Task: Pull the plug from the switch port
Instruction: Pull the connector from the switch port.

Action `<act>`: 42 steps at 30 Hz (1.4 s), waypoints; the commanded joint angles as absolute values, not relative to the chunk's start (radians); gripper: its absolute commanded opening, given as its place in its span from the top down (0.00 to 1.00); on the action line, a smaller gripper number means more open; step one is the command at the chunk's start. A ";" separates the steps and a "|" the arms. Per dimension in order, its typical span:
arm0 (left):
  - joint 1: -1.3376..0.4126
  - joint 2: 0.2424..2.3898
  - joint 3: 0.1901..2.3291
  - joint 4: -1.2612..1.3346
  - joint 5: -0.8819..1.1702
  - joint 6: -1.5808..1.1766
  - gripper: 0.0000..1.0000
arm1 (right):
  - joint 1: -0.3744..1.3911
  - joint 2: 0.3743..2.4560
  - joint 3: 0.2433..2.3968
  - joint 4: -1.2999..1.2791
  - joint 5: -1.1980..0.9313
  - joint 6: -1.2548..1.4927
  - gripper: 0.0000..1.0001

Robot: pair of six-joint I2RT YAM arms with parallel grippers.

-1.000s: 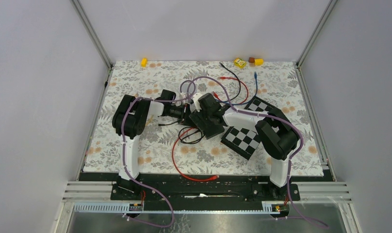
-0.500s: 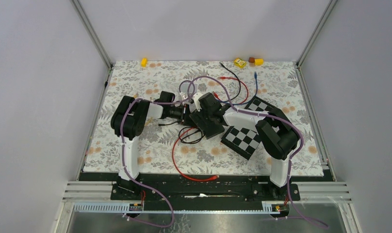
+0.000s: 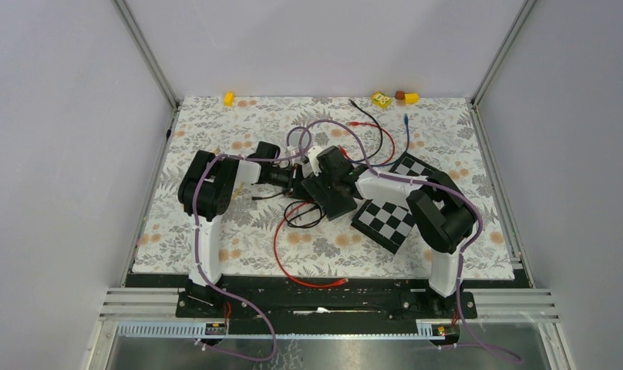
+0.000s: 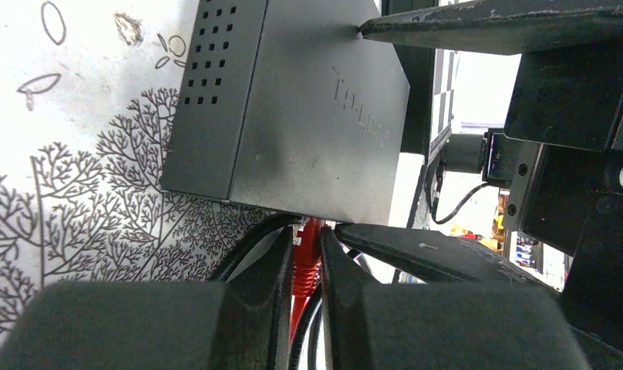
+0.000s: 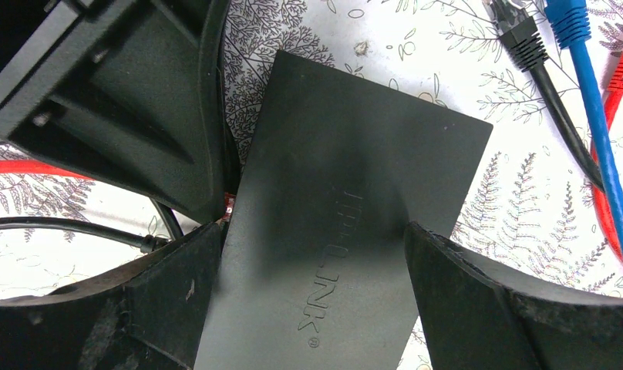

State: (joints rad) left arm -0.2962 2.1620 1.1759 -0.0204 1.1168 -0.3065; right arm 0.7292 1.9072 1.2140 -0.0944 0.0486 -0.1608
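Observation:
The black TP-Link switch (image 3: 333, 199) lies on the floral mat at the centre. In the left wrist view the switch (image 4: 293, 116) fills the top, and a red plug (image 4: 307, 247) sits in its port edge. My left gripper (image 4: 307, 258) is shut on the red plug, right at the port. In the right wrist view my right gripper (image 5: 312, 262) is shut on the switch (image 5: 347, 208), one finger on each long side. In the top view the left gripper (image 3: 297, 179) and right gripper (image 3: 328, 181) meet at the switch.
One checkerboard lies right of the switch. A red cable (image 3: 281, 258) loops toward the near edge. Black, red and blue cables (image 3: 382, 139) lie behind the switch; they also show in the right wrist view (image 5: 594, 116). Small yellow objects (image 3: 382, 99) sit at the far edge.
The left gripper, the switch and the right arm stay in place.

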 commanded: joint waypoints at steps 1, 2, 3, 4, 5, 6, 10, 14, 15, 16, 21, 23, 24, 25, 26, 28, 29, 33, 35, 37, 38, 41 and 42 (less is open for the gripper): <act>-0.282 2.180 1.151 -0.051 0.970 -0.239 1.00 | 0.677 1.923 1.218 -0.121 0.111 -0.178 0.07; -0.282 2.176 1.144 -0.046 0.970 -0.238 1.00 | 0.677 1.921 1.218 -0.121 0.111 -0.178 0.07; -0.282 2.174 1.138 -0.042 0.971 -0.236 1.00 | 0.676 1.921 1.218 -0.121 0.111 -0.179 0.07; -0.282 2.172 1.133 -0.041 0.972 -0.234 1.00 | 0.675 1.921 1.217 -0.121 0.112 -0.178 0.07; -0.282 2.171 1.129 -0.039 0.973 -0.233 1.00 | 0.674 1.921 1.217 -0.121 0.111 -0.178 0.07; -0.282 2.171 1.122 -0.034 0.973 -0.233 1.00 | 0.674 1.921 1.216 -0.122 0.112 -0.177 0.07; -0.282 2.174 1.099 -0.005 0.974 -0.250 1.00 | 0.670 1.922 1.216 -0.121 0.110 -0.177 0.07; -0.282 2.174 1.091 0.025 0.980 -0.275 1.00 | 0.669 1.922 1.216 -0.121 0.111 -0.177 0.07; -0.282 2.171 1.091 0.029 0.978 -0.277 1.00 | 0.668 1.923 1.216 -0.121 0.112 -0.177 0.07; -0.282 2.167 1.090 0.035 0.979 -0.282 1.00 | 0.668 1.924 1.216 -0.122 0.110 -0.177 0.07; -0.281 2.167 1.131 -0.018 0.981 -0.270 1.00 | 0.664 1.925 1.215 -0.121 0.105 -0.176 0.07; -0.279 2.178 1.162 -0.072 0.983 -0.244 1.00 | 0.663 1.924 1.215 -0.121 0.104 -0.176 0.07; -0.278 2.183 1.175 -0.092 0.982 -0.234 1.00 | 0.662 1.923 1.214 -0.121 0.102 -0.176 0.07; -0.278 2.188 1.186 -0.111 0.981 -0.224 1.00 | 0.660 1.922 1.213 -0.121 0.102 -0.176 0.07; -0.278 2.192 1.191 -0.119 0.979 -0.219 1.00 | 0.661 1.922 1.213 -0.121 0.101 -0.177 0.07; -0.277 2.194 1.189 -0.123 0.975 -0.216 1.00 | 0.657 1.920 1.213 -0.121 0.100 -0.177 0.07; -0.277 2.193 1.186 -0.121 0.973 -0.215 1.00 | 0.656 1.919 1.212 -0.122 0.100 -0.175 0.07; -0.278 2.178 1.134 -0.057 0.979 -0.243 1.00 | 0.654 1.921 1.210 -0.123 0.099 -0.173 0.07; -0.278 2.175 1.107 -0.020 0.985 -0.254 1.00 | 0.654 1.921 1.210 -0.124 0.099 -0.173 0.07; -0.278 2.181 1.100 -0.014 0.983 -0.255 1.00 | 0.654 1.922 1.210 -0.123 0.099 -0.172 0.07; -0.278 2.184 1.102 -0.014 0.984 -0.257 1.00 | 0.654 1.924 1.210 -0.123 0.100 -0.172 0.07; -0.278 2.184 1.110 -0.012 0.986 -0.260 1.00 | 0.654 1.925 1.210 -0.123 0.101 -0.174 0.06; -0.278 2.182 1.112 -0.013 0.986 -0.260 1.00 | 0.654 1.926 1.209 -0.123 0.102 -0.173 0.06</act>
State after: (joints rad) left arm -0.2924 2.1582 1.1496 0.0326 1.1263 -0.3122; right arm 0.7101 1.9072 1.2140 -0.0837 0.0116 -0.1600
